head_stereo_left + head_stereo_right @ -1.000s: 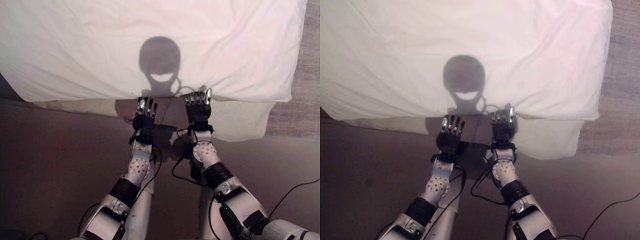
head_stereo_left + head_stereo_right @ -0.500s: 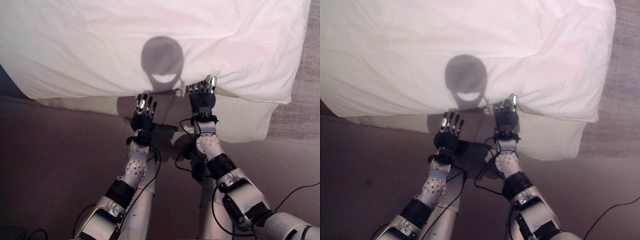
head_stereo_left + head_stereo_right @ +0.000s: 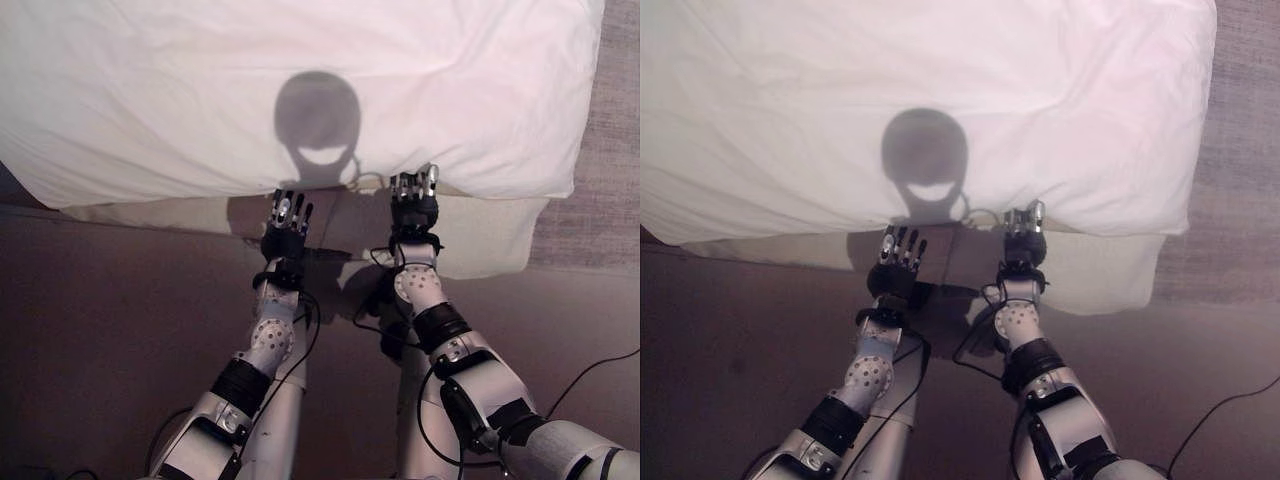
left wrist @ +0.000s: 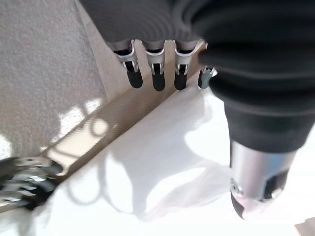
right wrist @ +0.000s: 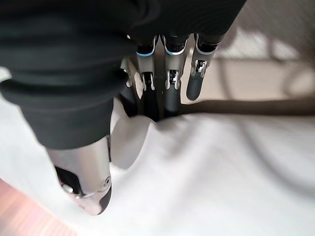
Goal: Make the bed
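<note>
Since half a second ago the right hand (image 3: 414,203) has slid sideways along the hem toward the robot's right, while the left hand (image 3: 286,228) is where it was. The white duvet (image 3: 250,90) covers the top of the bed, its near hem drooping over a beige mattress side (image 3: 480,235); the far edge and left end of the bed run out of frame, and only the two near corners show in the head views. In its own wrist view the right hand's fingers (image 5: 167,91) point down into a tuck of cloth at the hem and their dark tips vanish under the fold; the thumb (image 5: 86,184) lies above the sheet, so I cannot tell whether the cloth is pinched or merely pressed. The left hand hovers just short of the hem, fingers (image 4: 157,73) straight and relaxed, thumb (image 4: 258,182) apart from them and holding nothing, with the duvet below it. The duvet is soft, matte cotton with shallow creases fanning from the right hand's tuck and a rounded, puffy edge. The mattress side has a fine woven grain. A strip of speckled grey carpet (image 3: 600,180) lies beyond the bed's right end, and the nearer floor (image 3: 110,320) is speckled carpet too.
</note>
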